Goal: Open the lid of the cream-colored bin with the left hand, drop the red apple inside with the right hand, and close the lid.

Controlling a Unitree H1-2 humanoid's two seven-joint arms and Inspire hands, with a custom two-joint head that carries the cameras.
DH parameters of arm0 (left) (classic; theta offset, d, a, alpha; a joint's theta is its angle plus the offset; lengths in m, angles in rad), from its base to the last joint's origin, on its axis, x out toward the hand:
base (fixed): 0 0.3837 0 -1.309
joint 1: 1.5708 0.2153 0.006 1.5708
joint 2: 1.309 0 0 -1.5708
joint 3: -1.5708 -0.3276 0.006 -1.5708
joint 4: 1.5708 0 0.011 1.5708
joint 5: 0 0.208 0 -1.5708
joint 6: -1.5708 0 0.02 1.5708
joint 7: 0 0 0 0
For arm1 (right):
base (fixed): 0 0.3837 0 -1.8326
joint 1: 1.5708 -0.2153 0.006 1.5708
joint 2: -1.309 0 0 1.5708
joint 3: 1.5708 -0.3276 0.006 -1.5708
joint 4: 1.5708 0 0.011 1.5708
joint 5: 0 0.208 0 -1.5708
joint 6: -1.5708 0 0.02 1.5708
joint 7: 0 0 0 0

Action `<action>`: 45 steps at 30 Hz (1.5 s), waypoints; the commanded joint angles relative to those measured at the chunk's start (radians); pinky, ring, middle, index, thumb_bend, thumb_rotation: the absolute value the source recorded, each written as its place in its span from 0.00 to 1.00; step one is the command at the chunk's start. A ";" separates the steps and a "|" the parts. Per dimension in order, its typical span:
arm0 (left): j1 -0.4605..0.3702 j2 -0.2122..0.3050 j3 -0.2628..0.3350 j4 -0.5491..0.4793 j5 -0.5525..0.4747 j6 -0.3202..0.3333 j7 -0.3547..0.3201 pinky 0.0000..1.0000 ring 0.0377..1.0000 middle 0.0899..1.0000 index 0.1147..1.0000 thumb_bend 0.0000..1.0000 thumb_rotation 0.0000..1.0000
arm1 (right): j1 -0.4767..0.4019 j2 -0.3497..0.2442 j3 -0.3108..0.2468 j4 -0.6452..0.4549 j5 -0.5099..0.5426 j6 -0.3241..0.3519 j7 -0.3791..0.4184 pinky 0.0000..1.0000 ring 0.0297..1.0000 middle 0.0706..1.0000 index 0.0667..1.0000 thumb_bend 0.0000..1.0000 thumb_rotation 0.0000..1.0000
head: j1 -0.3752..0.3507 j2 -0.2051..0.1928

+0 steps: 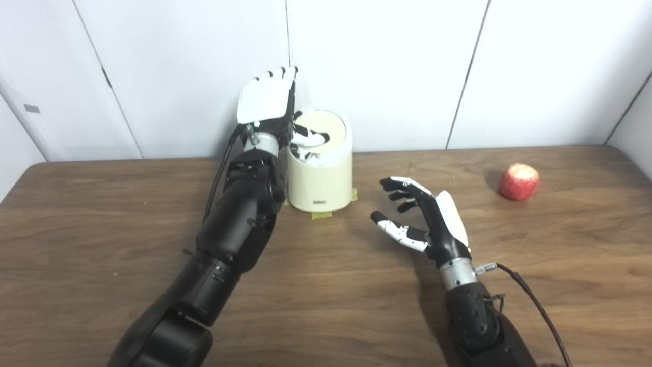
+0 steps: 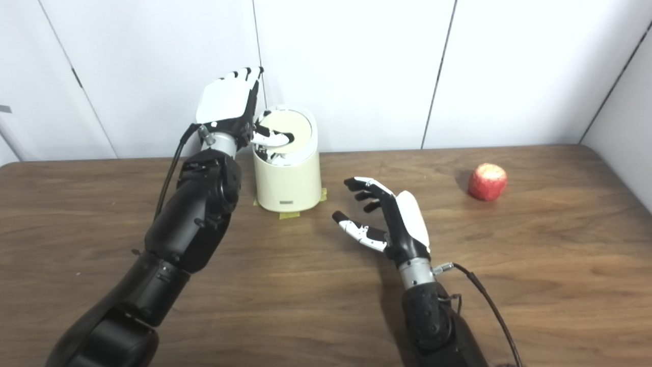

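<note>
The cream-colored bin (image 1: pixel 322 178) stands at the back of the table, near the wall. Its round lid (image 1: pixel 331 124) faces me, tilted. My left hand (image 1: pixel 268 99) is raised at the bin's left side, fingers straight up and close together, and its thumb (image 1: pixel 311 137) lies on the lid's near-left part. It holds nothing. The red apple (image 1: pixel 518 181) lies on the table at the far right. My right hand (image 1: pixel 430 219) is open and empty, just above the table between the bin and the apple, well to the left of the apple.
The bin sits on the brown wooden table (image 1: pixel 326 285), with bits of yellow tape (image 1: pixel 321 214) at its base. White wall panels (image 1: pixel 387 66) stand right behind it. A cable (image 1: pixel 530 295) hangs from the right wrist.
</note>
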 commanded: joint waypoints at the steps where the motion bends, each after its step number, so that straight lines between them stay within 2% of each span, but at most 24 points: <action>1: -0.031 0.029 -0.031 0.035 0.031 0.001 0.010 1.00 1.00 1.00 1.00 1.00 0.12 | -0.018 -0.001 0.001 -0.020 -0.004 -0.034 -0.012 0.56 0.68 0.71 0.70 0.29 0.42 | -0.002 -0.001; 5: -0.031 0.033 -0.044 0.056 0.024 0.006 0.013 1.00 1.00 1.00 1.00 1.00 0.12 | -0.018 0.000 0.001 -0.026 -0.012 -0.018 -0.009 0.54 0.67 0.71 0.70 0.29 0.46 | -0.002 -0.001; 8: -0.023 0.034 -0.038 0.054 0.008 0.006 0.022 1.00 1.00 1.00 1.00 1.00 0.12 | -0.016 0.002 -0.001 -0.029 -0.010 -0.021 -0.012 0.52 0.65 0.70 0.70 0.30 0.44 | -0.001 0.000; 9: -0.019 0.033 -0.031 0.053 -0.006 0.004 0.034 1.00 1.00 1.00 1.00 0.96 0.20 | -0.015 0.000 -0.001 -0.030 -0.013 -0.020 -0.011 0.53 0.66 0.70 0.70 0.30 0.44 | -0.001 0.000; 10: -0.016 0.030 -0.022 0.053 -0.016 0.005 0.039 1.00 1.00 1.00 1.00 0.88 0.33 | -0.015 -0.001 0.000 -0.031 -0.015 -0.021 -0.011 0.54 0.66 0.71 0.70 0.29 0.44 | 0.000 0.001; 11: -0.014 0.027 -0.013 0.051 -0.022 0.006 0.038 1.00 1.00 1.00 1.00 0.78 0.56 | -0.015 -0.003 0.000 -0.029 -0.016 -0.023 -0.011 0.55 0.67 0.71 0.70 0.29 0.44 | 0.001 0.000; 13: -0.012 0.023 -0.001 0.048 -0.028 0.007 0.045 1.00 1.00 1.00 1.00 0.70 0.84 | -0.016 -0.003 -0.001 -0.024 -0.013 -0.028 -0.011 0.56 0.67 0.71 0.70 0.29 0.44 | 0.001 -0.001; 14: -0.012 0.020 0.005 0.050 -0.022 0.007 0.052 1.00 1.00 1.00 1.00 0.70 0.93 | -0.017 -0.004 -0.001 -0.023 -0.012 -0.027 -0.010 0.56 0.68 0.71 0.70 0.29 0.44 | 0.000 -0.001; 15: -0.010 0.015 0.013 0.054 -0.013 0.007 0.059 1.00 1.00 1.00 1.00 0.71 0.97 | -0.017 -0.003 -0.001 -0.024 -0.010 -0.023 -0.006 0.57 0.68 0.71 0.70 0.29 0.44 | -0.001 -0.002; 18: -0.005 0.005 0.029 0.064 -0.013 0.007 0.077 1.00 1.00 1.00 1.00 0.73 1.00 | -0.016 -0.001 -0.001 -0.025 -0.005 -0.022 -0.004 0.58 0.69 0.72 0.71 0.29 0.46 | -0.003 -0.003; 21: 0.005 -0.008 0.053 0.061 -0.030 0.007 0.094 1.00 1.00 1.00 1.00 0.75 1.00 | -0.017 0.000 0.001 -0.022 -0.006 -0.031 -0.011 0.57 0.68 0.71 0.70 0.29 0.42 | -0.002 -0.003; 25: 0.019 -0.020 0.094 0.018 -0.092 0.003 0.162 1.00 1.00 1.00 1.00 0.72 1.00 | -0.015 0.002 0.000 -0.026 -0.010 -0.020 -0.010 0.56 0.68 0.71 0.70 0.29 0.43 | -0.007 -0.002; 26: 0.026 -0.025 0.111 0.002 -0.113 -0.008 0.200 1.00 1.00 1.00 1.00 0.71 1.00 | -0.015 0.003 -0.001 -0.026 -0.008 -0.020 -0.011 0.56 0.68 0.71 0.70 0.29 0.43 | -0.004 -0.001; 29: 0.054 -0.036 0.163 -0.076 -0.189 -0.047 0.284 1.00 1.00 1.00 0.97 0.68 1.00 | -0.017 0.002 -0.003 -0.025 -0.004 -0.024 -0.010 0.55 0.67 0.71 0.70 0.29 0.41 | -0.002 -0.002; 33: 0.119 -0.030 0.204 -0.256 -0.272 -0.061 0.280 1.00 0.98 0.96 0.93 0.63 1.00 | -0.022 -0.003 -0.003 -0.012 -0.008 -0.035 -0.017 0.53 0.65 0.70 0.70 0.29 0.41 | -0.002 -0.006; 35: 0.165 -0.023 0.231 -0.342 -0.348 -0.103 0.265 1.00 0.96 0.94 0.91 0.57 1.00 | -0.023 -0.004 -0.004 -0.006 -0.003 -0.042 -0.018 0.54 0.66 0.71 0.70 0.29 0.42 | 0.001 -0.008; 36: 0.199 -0.024 0.256 -0.382 -0.415 -0.149 0.263 0.91 0.91 0.90 0.87 0.50 1.00 | -0.024 -0.005 -0.004 -0.004 -0.002 -0.048 -0.020 0.55 0.67 0.71 0.70 0.29 0.41 | 0.001 -0.007; 38: 0.261 -0.027 0.307 -0.432 -0.574 -0.263 0.249 0.84 0.88 0.87 0.85 0.47 1.00 | -0.025 -0.005 -0.006 -0.005 0.001 -0.051 -0.021 0.56 0.67 0.70 0.70 0.29 0.40 | 0.002 -0.007; 39: 0.278 -0.027 0.321 -0.441 -0.623 -0.301 0.245 0.81 0.86 0.85 0.83 0.47 1.00 | -0.025 -0.005 -0.007 -0.007 0.002 -0.050 -0.020 0.55 0.67 0.70 0.69 0.29 0.40 | 0.003 -0.007; 40: 0.315 -0.025 0.340 -0.453 -0.702 -0.373 0.236 0.78 0.85 0.84 0.82 0.47 1.00 | -0.026 -0.005 -0.008 -0.023 0.002 -0.033 -0.012 0.55 0.67 0.70 0.69 0.29 0.39 | 0.004 -0.007; 42: 0.378 -0.024 0.369 -0.471 -0.820 -0.472 0.219 0.73 0.80 0.79 0.77 0.43 1.00 | -0.028 -0.006 -0.011 -0.052 0.001 -0.006 0.001 0.58 0.69 0.72 0.70 0.29 0.42 | 0.006 -0.006; 43: 0.407 -0.026 0.382 -0.482 -0.864 -0.502 0.213 0.70 0.78 0.77 0.75 0.39 0.98 | -0.032 -0.010 -0.011 -0.060 -0.002 -0.011 0.000 0.60 0.70 0.72 0.70 0.30 0.45 | 0.007 -0.006; 45: 0.449 -0.028 0.396 -0.494 -0.912 -0.537 0.210 0.67 0.75 0.74 0.71 0.31 0.85 | -0.039 -0.017 -0.014 -0.084 -0.012 -0.004 0.001 0.61 0.71 0.73 0.70 0.28 0.48 | 0.007 -0.006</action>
